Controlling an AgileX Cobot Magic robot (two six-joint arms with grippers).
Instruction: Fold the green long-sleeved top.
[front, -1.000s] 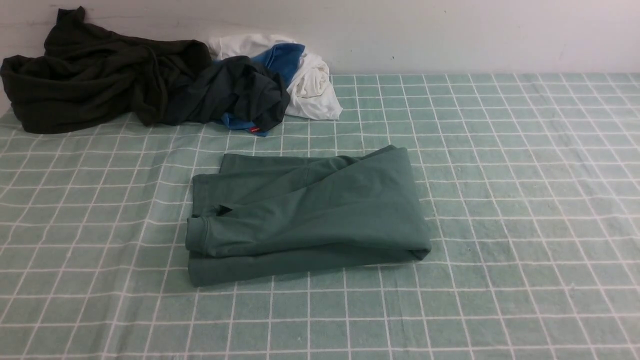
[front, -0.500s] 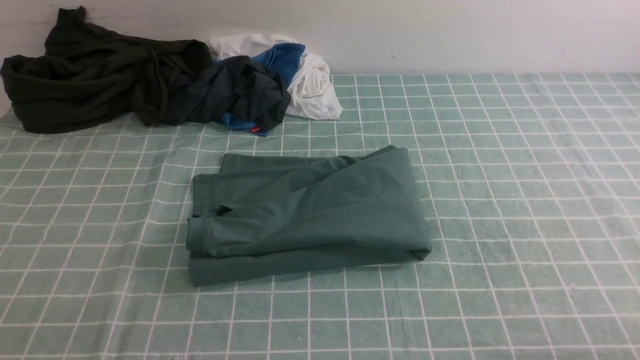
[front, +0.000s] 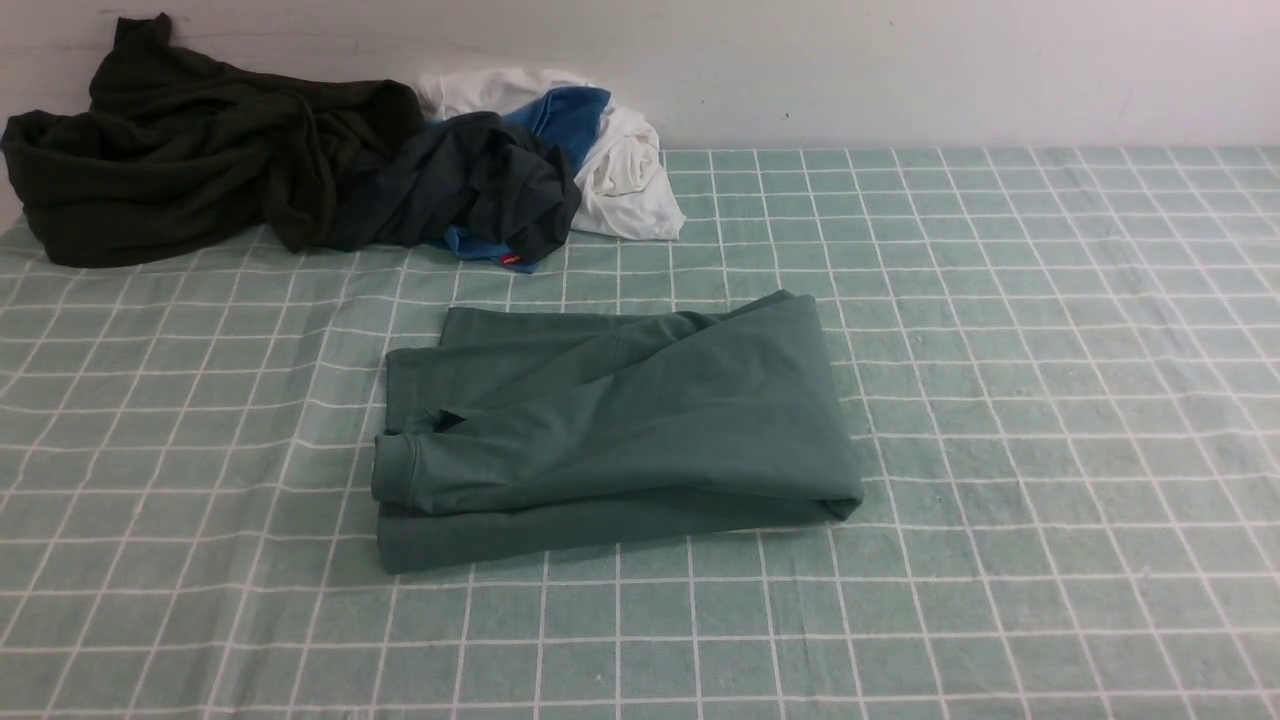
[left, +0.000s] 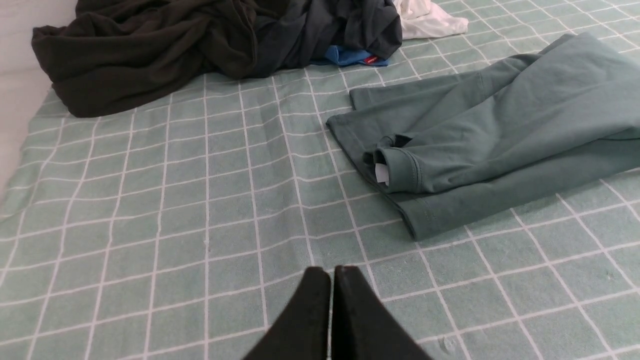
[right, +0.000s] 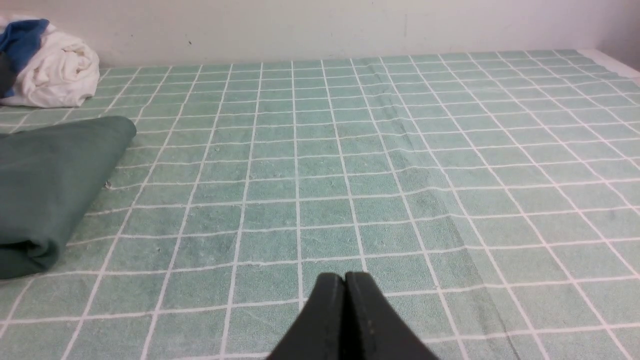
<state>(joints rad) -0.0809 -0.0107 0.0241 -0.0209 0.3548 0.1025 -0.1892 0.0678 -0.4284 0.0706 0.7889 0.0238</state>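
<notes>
The green long-sleeved top lies folded into a compact rectangle in the middle of the checked cloth, a cuffed sleeve end resting on its near left corner. In the left wrist view the top sits ahead and to the side of my left gripper, which is shut, empty and apart from it. The right wrist view shows the top's folded edge. My right gripper is shut on nothing, over bare cloth away from that edge. Neither arm appears in the front view.
A very dark olive-black garment is heaped at the back left. Beside it lies a charcoal garment with blue and white cloth. A pale wall runs along the back of the green checked cloth.
</notes>
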